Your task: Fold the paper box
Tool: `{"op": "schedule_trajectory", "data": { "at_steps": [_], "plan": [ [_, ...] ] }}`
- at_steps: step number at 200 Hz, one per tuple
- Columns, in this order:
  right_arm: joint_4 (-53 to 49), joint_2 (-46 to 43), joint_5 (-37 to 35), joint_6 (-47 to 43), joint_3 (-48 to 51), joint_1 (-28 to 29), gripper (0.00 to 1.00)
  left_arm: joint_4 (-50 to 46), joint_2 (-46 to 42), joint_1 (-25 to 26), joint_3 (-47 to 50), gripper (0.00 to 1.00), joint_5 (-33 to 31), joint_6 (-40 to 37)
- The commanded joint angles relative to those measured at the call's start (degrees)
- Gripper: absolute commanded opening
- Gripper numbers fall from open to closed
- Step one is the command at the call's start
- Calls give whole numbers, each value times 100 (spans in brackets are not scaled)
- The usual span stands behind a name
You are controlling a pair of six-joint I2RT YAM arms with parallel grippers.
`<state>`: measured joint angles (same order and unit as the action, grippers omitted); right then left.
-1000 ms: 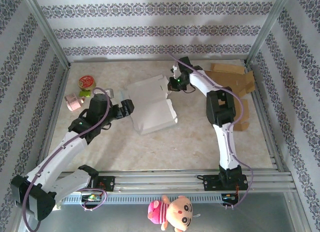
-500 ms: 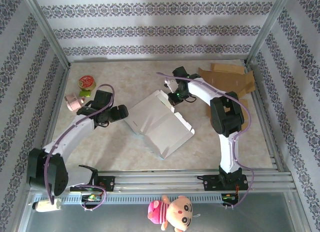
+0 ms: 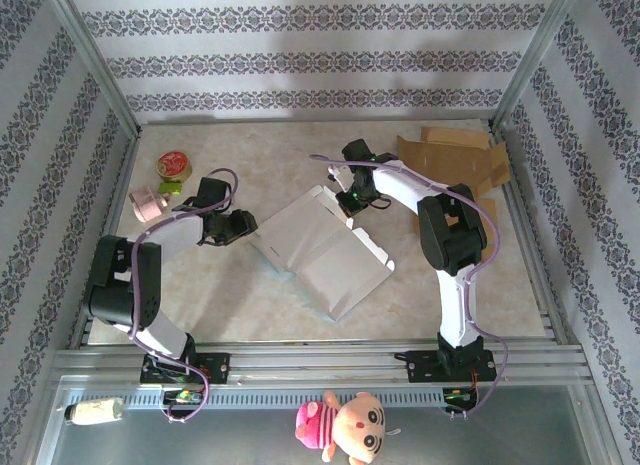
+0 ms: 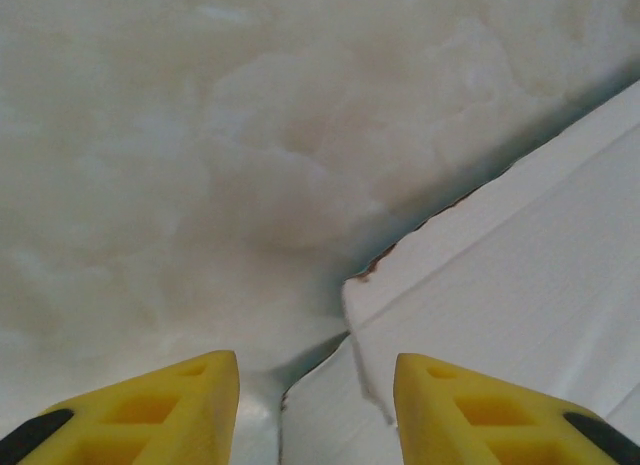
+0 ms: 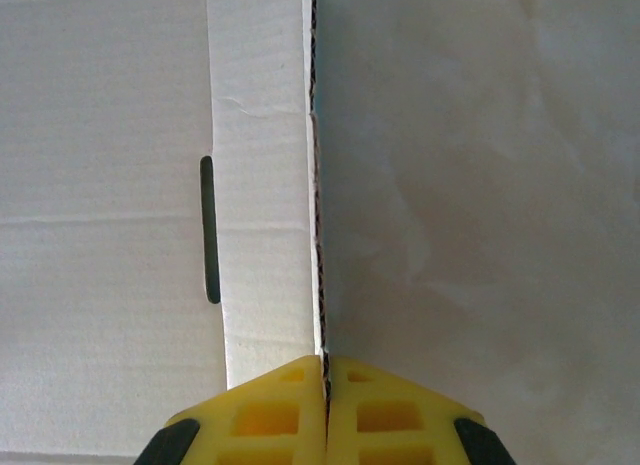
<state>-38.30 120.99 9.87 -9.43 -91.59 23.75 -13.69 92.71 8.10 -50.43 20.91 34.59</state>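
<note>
The left hand (image 3: 238,226) sits low over the counter (image 3: 220,305), its yellow fingers (image 4: 170,405) partly apart and gripping nothing. A corner of the white paper box (image 3: 325,250) lies just ahead of it and reaches into the gap between the fingertips; whether it touches either one cannot be told. The box lies opened out on the counter between the two hands. At its far edge the right hand (image 3: 351,193) is pinched tight, its fingers (image 5: 265,415) closed on the thin rim of a box flap, with bare counter to that hand's right.
</note>
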Motion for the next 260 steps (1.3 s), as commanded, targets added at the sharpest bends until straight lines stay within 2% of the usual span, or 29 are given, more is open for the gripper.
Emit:
{"op": "schedule_trajectory", "data": {
  "at_steps": [1, 27, 57, 80, 105, 127, 172, 200, 227, 239, 245, 260],
  "plan": [
    [16, -181, -82, -75, 81, -22, 0, 656, 171, -72, -186, 45, 573, 207],
    [34, -148, -101, -74, 89, -32, 0, 806, 300, -72, -68, 45, 826, 368],
    [69, -120, -133, -51, 79, -31, 0, 912, 301, -72, 113, 31, 879, 501],
    [86, -117, -151, -24, 54, -37, 0, 865, 297, -72, 126, 23, 796, 489],
    [112, -155, -170, -4, 71, -34, 0, 633, 359, -72, -26, 24, 600, 407],
    [116, -210, -186, -12, 102, -29, 0, 407, 423, -72, -162, 33, 397, 322],
    [135, -235, -249, -15, 123, -46, 0, 228, 492, -72, -221, 30, 273, 279],
    [171, -232, -249, 20, 144, -46, 0, 135, 476, -72, -209, 22, 19, 263],
    [236, -309, -271, 47, 202, -46, 0, 266, 493, -72, -345, 10, 107, 178],
    [285, -396, -249, 64, 229, -45, 4, 338, 531, -72, -473, 3, 191, 67],
    [300, -462, -247, 77, 229, -43, 11, 328, 553, -72, -556, 0, 210, -9],
    [312, -703, -190, 100, 203, -54, 30, 278, 558, -72, -822, 0, 254, -302]
  ]
}}
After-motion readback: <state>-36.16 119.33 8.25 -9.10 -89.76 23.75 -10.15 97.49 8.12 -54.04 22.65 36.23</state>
